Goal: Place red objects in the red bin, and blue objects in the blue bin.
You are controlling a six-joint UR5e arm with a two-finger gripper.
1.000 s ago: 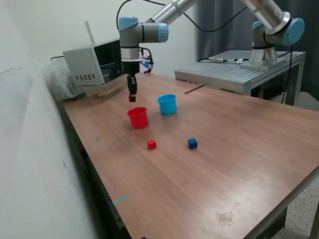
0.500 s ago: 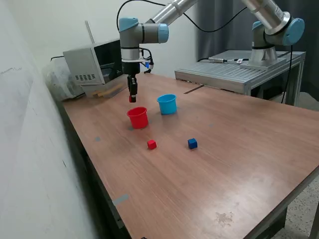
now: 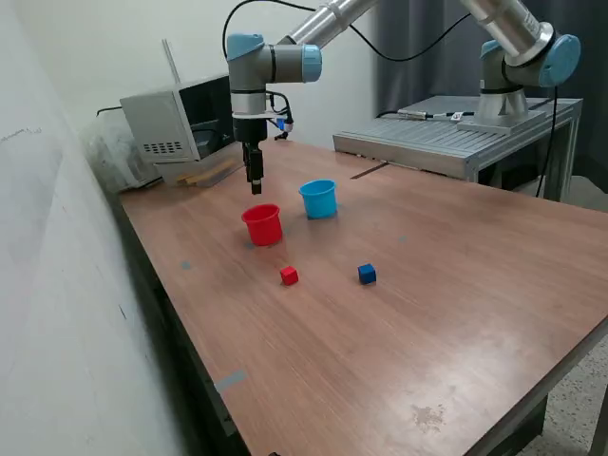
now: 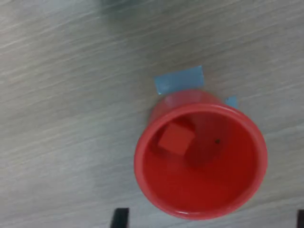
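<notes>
The gripper (image 3: 256,187) hangs above the red cup (image 3: 263,225) and holds nothing. Its fingers (image 4: 120,217) stand apart. In the wrist view, one red cube (image 4: 175,139) lies inside the red cup (image 4: 199,159), close to the wall. A second red cube (image 3: 289,275) sits on the surface (image 3: 427,313), near the red cup. A blue cube (image 3: 367,274) sits beside that cube, farther from the red cup. The blue cup (image 3: 319,199) stands just beside the red cup.
</notes>
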